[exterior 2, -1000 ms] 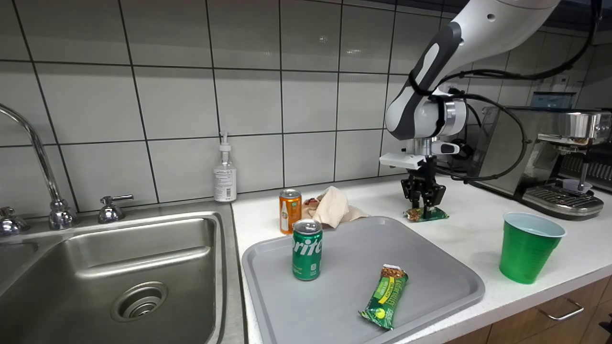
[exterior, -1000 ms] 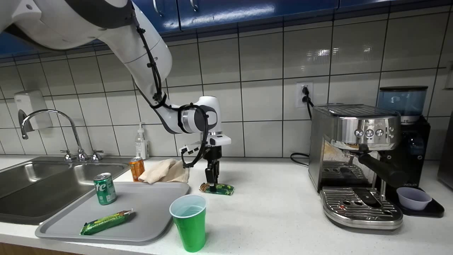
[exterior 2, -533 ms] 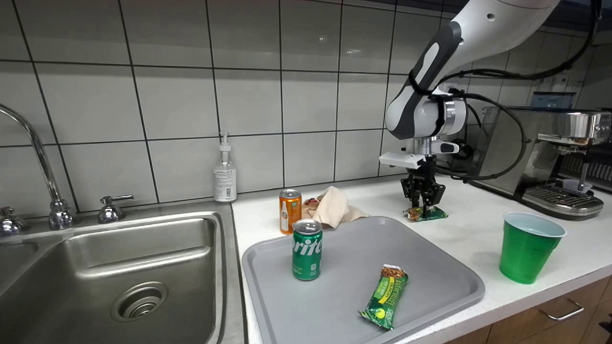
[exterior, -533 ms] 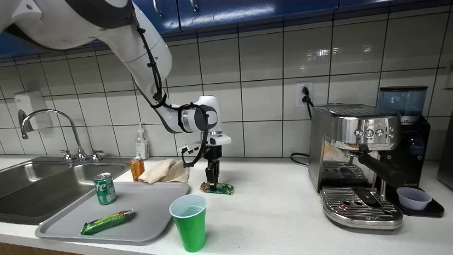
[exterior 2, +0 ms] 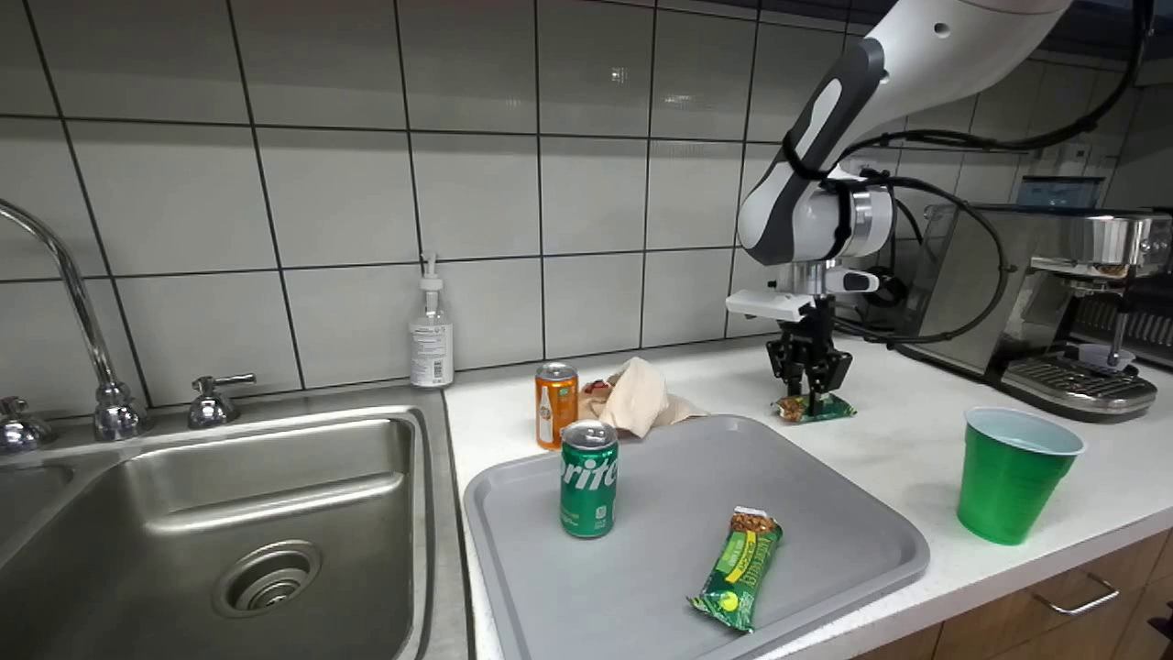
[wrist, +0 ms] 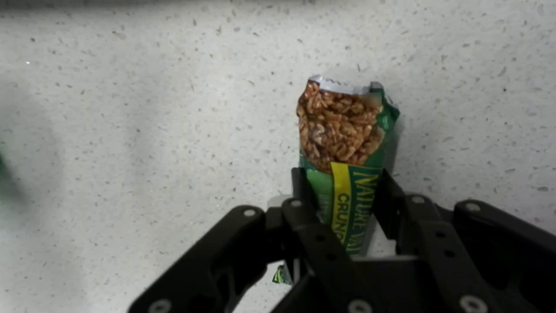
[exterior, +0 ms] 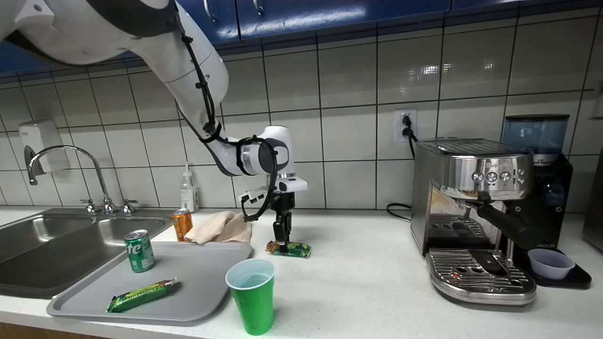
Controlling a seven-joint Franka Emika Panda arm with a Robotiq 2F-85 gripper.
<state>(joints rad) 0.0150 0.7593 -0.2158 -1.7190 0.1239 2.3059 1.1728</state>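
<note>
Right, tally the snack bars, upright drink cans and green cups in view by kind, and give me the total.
Snack bars: 2 (held bar in the hand; other bar on the tray)
Upright drink cans: 2 (green can; orange can)
Green cups: 1 (plastic cup on the counter)
Total: 5

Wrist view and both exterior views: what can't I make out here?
- Wrist view: lower half of the snack bar, mostly hidden by the gripper.
- Wrist view: the green thing, blurred, cut off by the left edge.
- In an exterior view: the red patch by the cloth, too small to identify.
</note>
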